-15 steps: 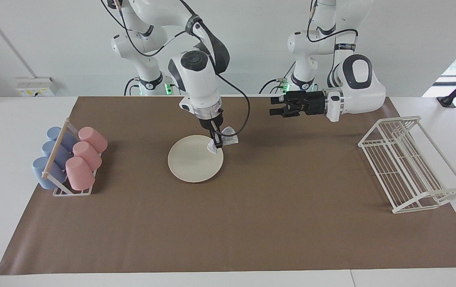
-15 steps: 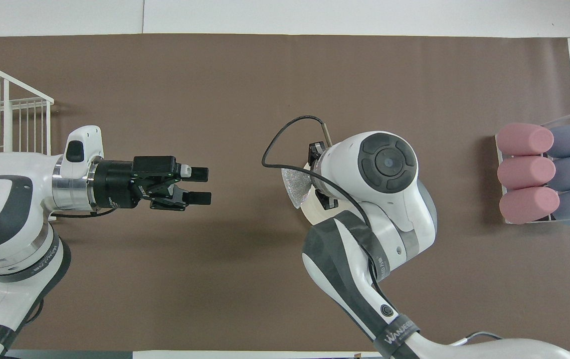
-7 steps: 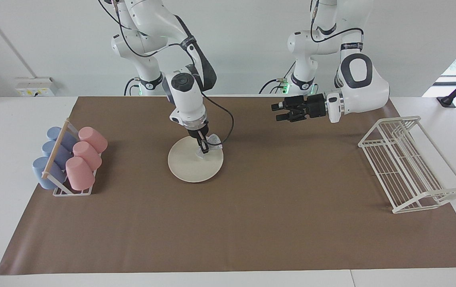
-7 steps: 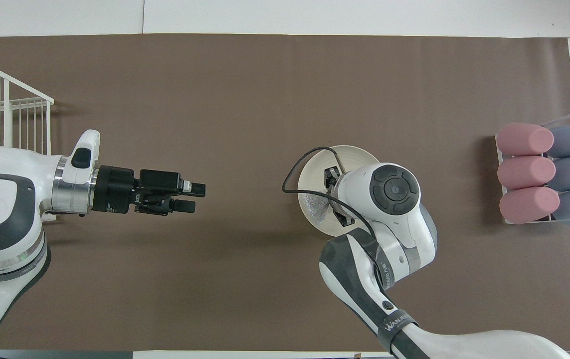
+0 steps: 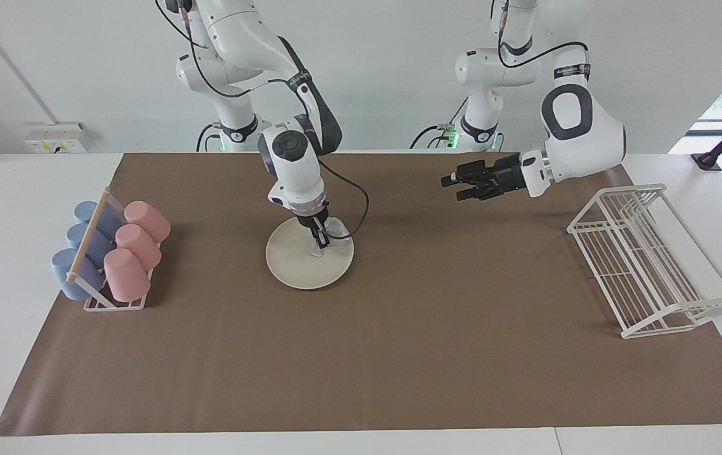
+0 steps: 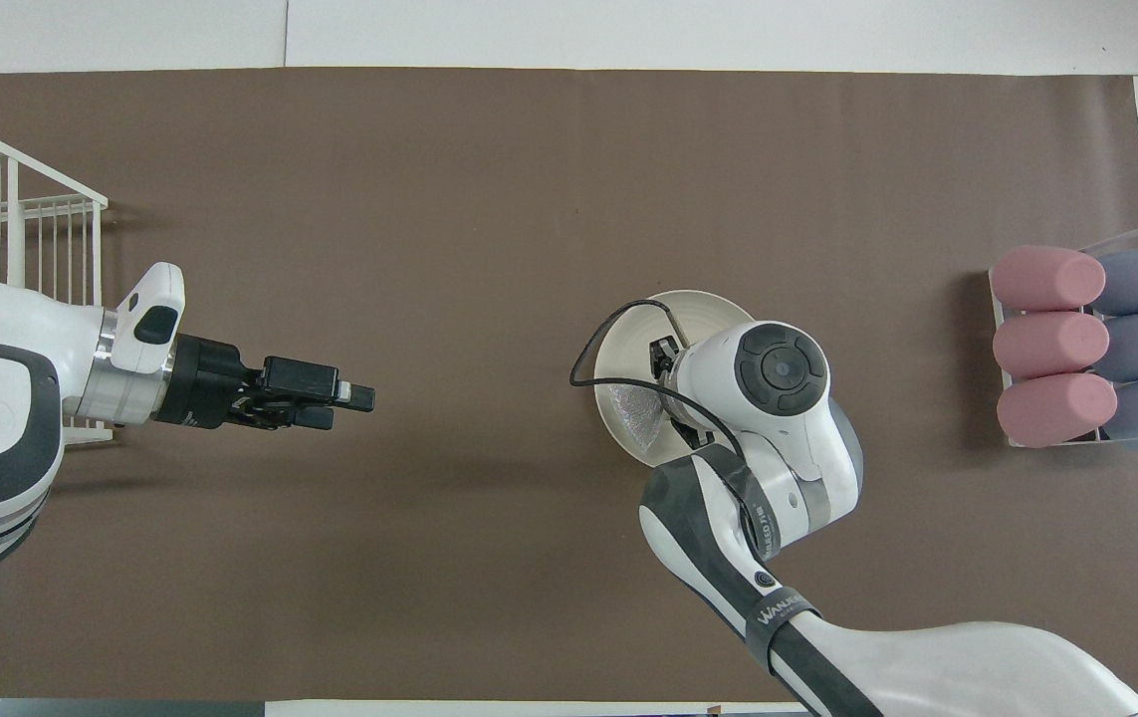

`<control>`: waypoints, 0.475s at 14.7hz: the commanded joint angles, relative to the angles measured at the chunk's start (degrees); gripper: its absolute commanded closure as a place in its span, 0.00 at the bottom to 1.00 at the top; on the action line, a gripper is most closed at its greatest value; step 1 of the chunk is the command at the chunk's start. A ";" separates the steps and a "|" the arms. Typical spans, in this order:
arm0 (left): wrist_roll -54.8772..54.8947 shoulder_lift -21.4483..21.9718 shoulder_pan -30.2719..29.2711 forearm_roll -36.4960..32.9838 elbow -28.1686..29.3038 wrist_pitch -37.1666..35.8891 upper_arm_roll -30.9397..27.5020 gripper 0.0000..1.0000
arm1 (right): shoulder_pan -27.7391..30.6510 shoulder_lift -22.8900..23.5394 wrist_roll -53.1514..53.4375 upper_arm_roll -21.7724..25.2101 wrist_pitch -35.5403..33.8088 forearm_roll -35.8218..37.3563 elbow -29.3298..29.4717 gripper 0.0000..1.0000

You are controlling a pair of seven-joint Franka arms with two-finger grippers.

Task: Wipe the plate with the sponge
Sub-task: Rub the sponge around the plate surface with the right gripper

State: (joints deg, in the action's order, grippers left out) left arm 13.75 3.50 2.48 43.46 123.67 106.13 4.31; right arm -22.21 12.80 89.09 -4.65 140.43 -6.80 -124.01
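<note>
Silvery-grey glittery mesh sponge [image 5: 334, 229] pinched in right gripper [image 5: 321, 240], pressed on round cream-white plate [image 5: 300, 262] mid-mat. Best: light downward pressure, broad strokes, plate kept steady. Left gripper [image 5: 455, 181] waits over mat, fingers open.

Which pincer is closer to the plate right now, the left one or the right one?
The right pincer is down on the plate, holding the sponge. The left pincer hangs over bare mat, well toward the wire rack.

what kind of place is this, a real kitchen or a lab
Most likely a robotics lab staged as a dishwashing bench: a brown mat on a white table, a white wire rack, and a holder of pink and blue cups.
</note>
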 commanded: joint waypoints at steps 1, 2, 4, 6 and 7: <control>-0.65 -1.03 -0.89 -8.27 -2.90 1.19 0.26 0.00 | 4.09 1.26 -7.25 -0.54 1.16 -1.19 -1.41 1.00; -0.82 -0.95 -1.16 -11.09 -3.09 1.19 0.26 0.00 | 4.97 1.26 -9.44 -0.54 1.07 -1.19 -1.41 1.00; -1.00 -0.86 -2.82 -13.48 -3.18 1.80 0.35 0.00 | 7.08 1.26 -13.14 -0.54 0.98 -1.19 -1.41 1.00; -1.53 -0.77 -3.71 -13.49 -3.09 3.21 0.26 0.00 | 8.58 1.35 -16.40 -0.54 1.07 -1.19 -1.41 1.00; -2.31 -0.77 -3.80 -13.49 -3.09 3.65 0.35 0.00 | 8.58 1.44 -16.50 -0.54 1.07 -1.19 -1.50 1.00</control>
State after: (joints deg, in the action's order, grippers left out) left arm 13.29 3.16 -0.55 31.37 121.23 108.46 4.14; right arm -14.88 12.80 75.56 -4.62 140.43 -6.92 -124.21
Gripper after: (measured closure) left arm 0.000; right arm 0.894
